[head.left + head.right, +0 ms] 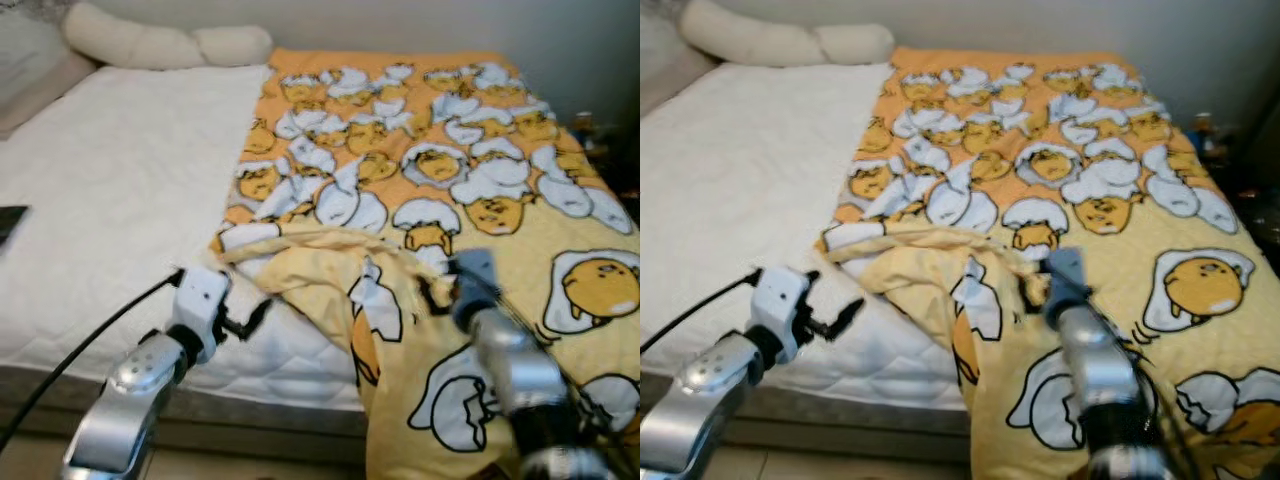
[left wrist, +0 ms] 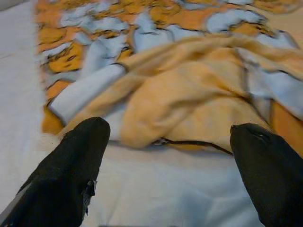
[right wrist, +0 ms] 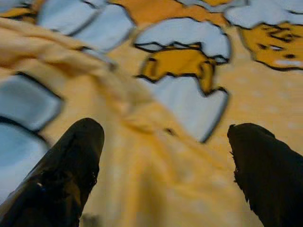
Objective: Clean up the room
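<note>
A yellow blanket point(image 1: 450, 170) printed with egg cartoons covers the right half of the bed, its near left corner bunched into a rumpled fold point(image 1: 330, 265). My left gripper point(image 1: 248, 322) hovers open over the white mattress point(image 1: 110, 200) just left of that fold; in the left wrist view its fingers point(image 2: 71, 165) stand wide apart before the bunched cloth point(image 2: 189, 104). My right gripper point(image 1: 440, 290) is low over the blanket beside the fold, and its fingers point(image 3: 66, 170) are spread with nothing between them.
Pale pillows point(image 1: 160, 42) lie along the head of the bed by the wall. A dark flat object point(image 1: 8, 222) rests on the mattress at the far left. The blanket hangs over the bed's near edge point(image 1: 440, 420). Dark clutter point(image 1: 600, 140) sits right of the bed.
</note>
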`<state>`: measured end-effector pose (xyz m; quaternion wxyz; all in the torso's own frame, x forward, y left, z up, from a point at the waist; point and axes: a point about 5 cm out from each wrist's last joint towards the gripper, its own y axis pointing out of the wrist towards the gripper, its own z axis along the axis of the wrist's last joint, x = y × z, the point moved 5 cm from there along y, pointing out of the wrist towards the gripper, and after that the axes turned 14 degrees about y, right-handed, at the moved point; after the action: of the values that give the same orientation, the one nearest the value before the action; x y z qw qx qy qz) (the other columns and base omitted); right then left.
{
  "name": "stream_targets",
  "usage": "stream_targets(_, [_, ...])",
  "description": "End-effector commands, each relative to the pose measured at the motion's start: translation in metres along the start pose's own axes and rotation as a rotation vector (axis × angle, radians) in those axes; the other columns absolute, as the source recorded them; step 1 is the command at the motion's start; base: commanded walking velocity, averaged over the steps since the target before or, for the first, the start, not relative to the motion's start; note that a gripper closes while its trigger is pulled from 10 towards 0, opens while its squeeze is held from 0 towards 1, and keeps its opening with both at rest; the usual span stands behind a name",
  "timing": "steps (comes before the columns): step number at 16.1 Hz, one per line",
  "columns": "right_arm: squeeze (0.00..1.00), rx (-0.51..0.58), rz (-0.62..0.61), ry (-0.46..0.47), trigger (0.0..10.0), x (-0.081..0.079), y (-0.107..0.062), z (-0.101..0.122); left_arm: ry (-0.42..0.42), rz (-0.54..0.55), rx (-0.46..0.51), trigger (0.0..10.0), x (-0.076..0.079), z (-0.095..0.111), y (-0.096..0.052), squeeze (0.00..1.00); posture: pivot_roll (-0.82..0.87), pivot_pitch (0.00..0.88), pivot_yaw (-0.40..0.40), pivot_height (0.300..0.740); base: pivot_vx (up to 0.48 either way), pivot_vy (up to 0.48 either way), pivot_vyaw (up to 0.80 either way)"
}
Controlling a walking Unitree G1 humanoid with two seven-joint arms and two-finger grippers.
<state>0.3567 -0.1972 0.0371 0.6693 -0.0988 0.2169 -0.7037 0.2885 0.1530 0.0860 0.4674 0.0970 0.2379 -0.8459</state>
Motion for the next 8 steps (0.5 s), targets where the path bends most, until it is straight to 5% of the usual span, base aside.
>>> stream_targets(1, [1.0,-0.021,-0.043,0.012,10.0,0.01,0.005,-0.002,0.033,-0.066,0.019,10.0,0.004,0.006,-0.003,0.0,0.06,0.0,0.063,0.74,0.0,0.0,0.0])
stream_targets(5, [1.0,-0.097,-0.217,0.084,10.0,0.048,0.019,-0.001,0.138,-0.212,0.006,10.0,-0.003,0.008,-0.016,0.0,0.09,0.012,0.088,0.74,0.0,0.0,0.0])
stream_targets(8, [1.0,-0.157,-0.27,0.118,10.0,0.061,0.017,-0.012,0.159,-0.272,-0.001,10.0,0.0,0.01,-0.022,0.0,0.1,0.044,0.112,0.74,0.0,0.0,0.0])
